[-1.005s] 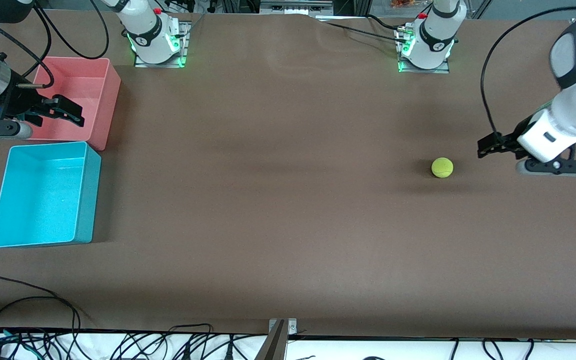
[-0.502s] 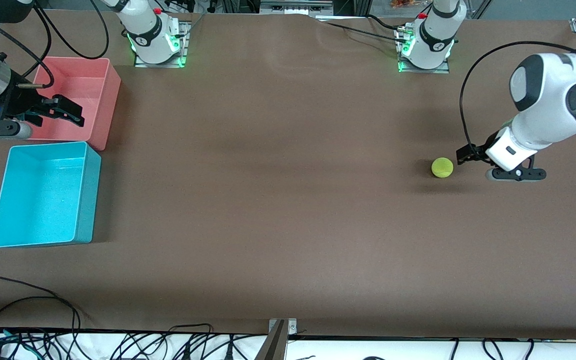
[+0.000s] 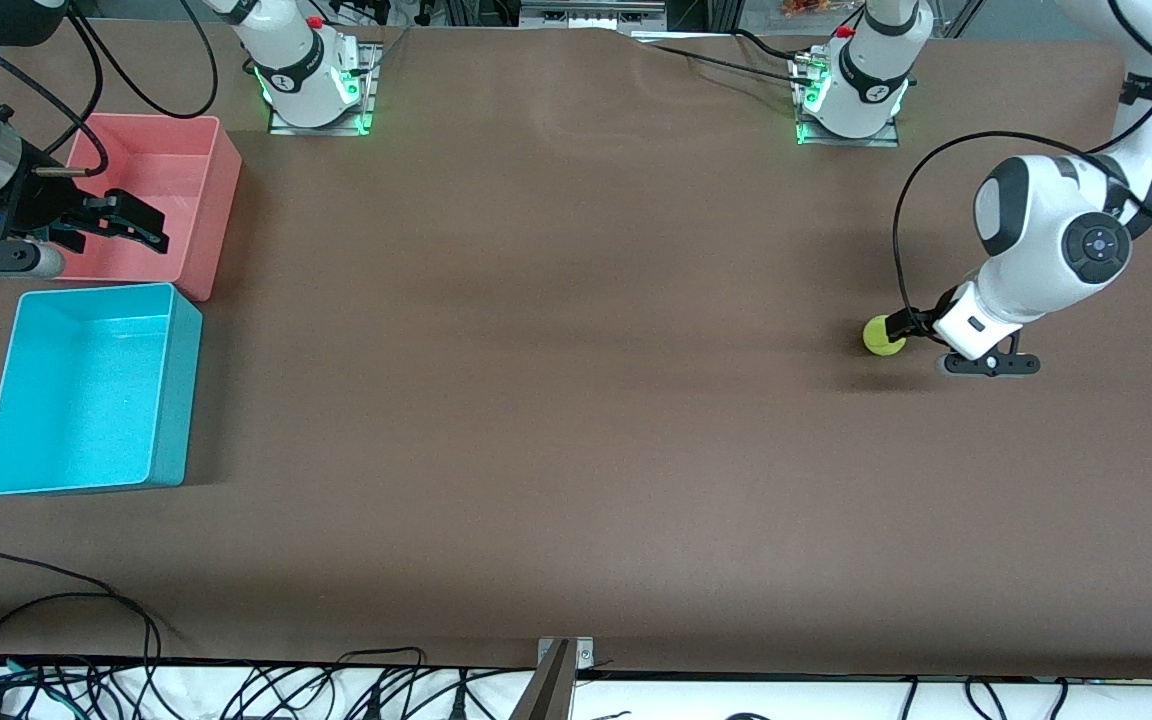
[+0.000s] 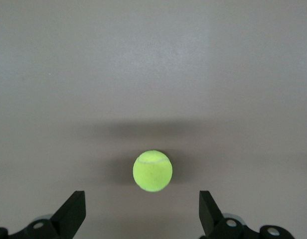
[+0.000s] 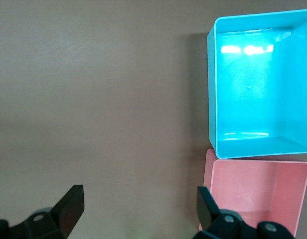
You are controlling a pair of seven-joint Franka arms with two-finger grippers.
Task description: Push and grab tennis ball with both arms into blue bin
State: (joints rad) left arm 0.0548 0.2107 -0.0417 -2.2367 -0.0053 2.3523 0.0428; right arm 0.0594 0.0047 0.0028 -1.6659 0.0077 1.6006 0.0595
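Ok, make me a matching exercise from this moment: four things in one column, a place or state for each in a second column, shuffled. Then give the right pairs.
Things
1. tennis ball
2. blue bin
3. pink bin
4. left end effector

Places or states
A. empty, nearer to the front camera than the other bin
B. open, still well above the table, the ball just ahead of its fingers
C. on the bare table toward the left arm's end
D. at the right arm's end, with the open right end effector over it

Pairs: 1-C, 2-A, 3-D, 4-B
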